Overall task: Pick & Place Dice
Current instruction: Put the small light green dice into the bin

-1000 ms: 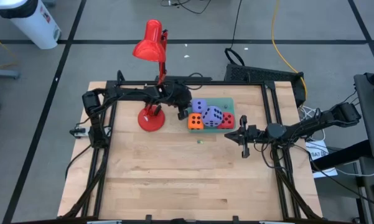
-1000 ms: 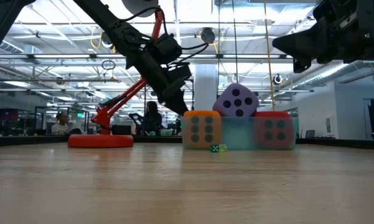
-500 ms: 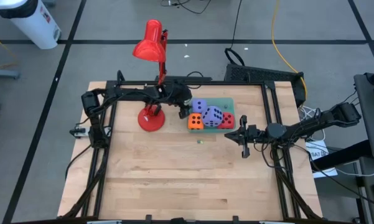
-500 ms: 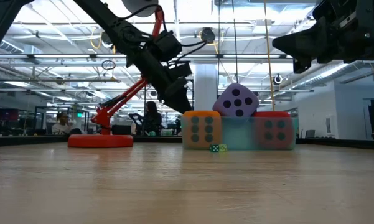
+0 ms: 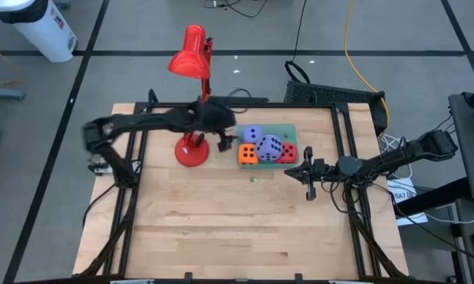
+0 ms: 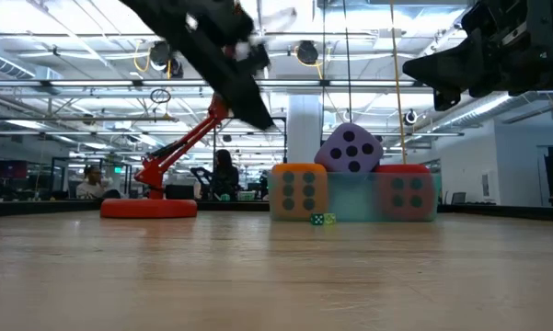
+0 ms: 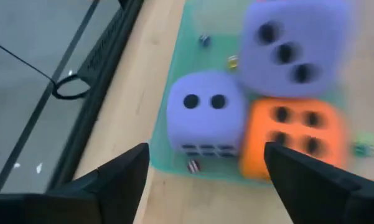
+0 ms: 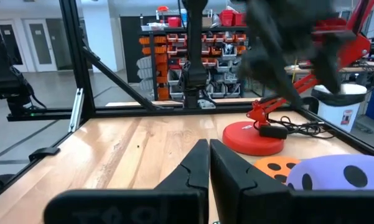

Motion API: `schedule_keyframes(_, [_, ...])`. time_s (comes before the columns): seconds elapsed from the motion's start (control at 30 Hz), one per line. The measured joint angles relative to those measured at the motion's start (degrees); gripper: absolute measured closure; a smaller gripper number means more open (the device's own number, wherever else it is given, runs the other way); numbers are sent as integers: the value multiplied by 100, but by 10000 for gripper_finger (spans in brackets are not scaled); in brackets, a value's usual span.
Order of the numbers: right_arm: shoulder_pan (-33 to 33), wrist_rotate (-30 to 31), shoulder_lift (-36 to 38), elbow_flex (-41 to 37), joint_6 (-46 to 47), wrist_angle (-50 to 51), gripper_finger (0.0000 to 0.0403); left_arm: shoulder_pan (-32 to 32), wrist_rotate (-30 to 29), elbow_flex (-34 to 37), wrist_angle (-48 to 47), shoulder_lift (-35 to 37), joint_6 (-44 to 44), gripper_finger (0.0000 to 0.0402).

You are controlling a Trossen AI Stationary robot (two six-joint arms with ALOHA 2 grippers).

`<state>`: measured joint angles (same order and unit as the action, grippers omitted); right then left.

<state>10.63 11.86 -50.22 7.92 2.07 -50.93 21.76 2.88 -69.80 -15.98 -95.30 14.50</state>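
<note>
Four foam dice sit together on a green tray (image 5: 288,131) at the table's far middle. They are a lavender die (image 5: 253,134), a second lavender die (image 5: 270,147) lying on top of the others, an orange die (image 5: 248,155) and a red die (image 5: 287,154). My left gripper (image 7: 205,186) hangs open in the air just left of the dice (image 5: 224,143), its fingers pointing down at a slant toward the lavender two-pip die (image 7: 205,115) and the orange die (image 7: 292,138). My right gripper (image 5: 308,178) waits shut, right of the tray.
A red desk lamp stands on its round base (image 5: 192,151) just left of the tray, with its head (image 5: 188,59) beyond the far edge. Tiny coloured dice lie on the wood (image 5: 254,178) and on the tray (image 7: 191,165). Black frame rails (image 5: 134,181) run along the table's sides.
My left gripper has opened, then risen quickly. The dice have stayed where they were on the tray.
</note>
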Motion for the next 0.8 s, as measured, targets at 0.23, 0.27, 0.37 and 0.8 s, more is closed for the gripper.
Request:
schedule_keyframes(0.23, [-5,9,0,0,-199,-170,399,-557,235,-13,-1854,2198,-479,182])
schedule_keyframes(0.27, [-7,14,0,0,-257,-243,399,-656,181,-13,-2124,2414,-524,213])
schedule_keyframes(0.37, [-7,15,2,0,-371,-519,399,-942,53,69,-2435,2958,-804,317])
schedule_keyframes(0.8, [-89,35,0,0,-539,-716,399,-1226,709,1423,-1611,5677,-888,394])
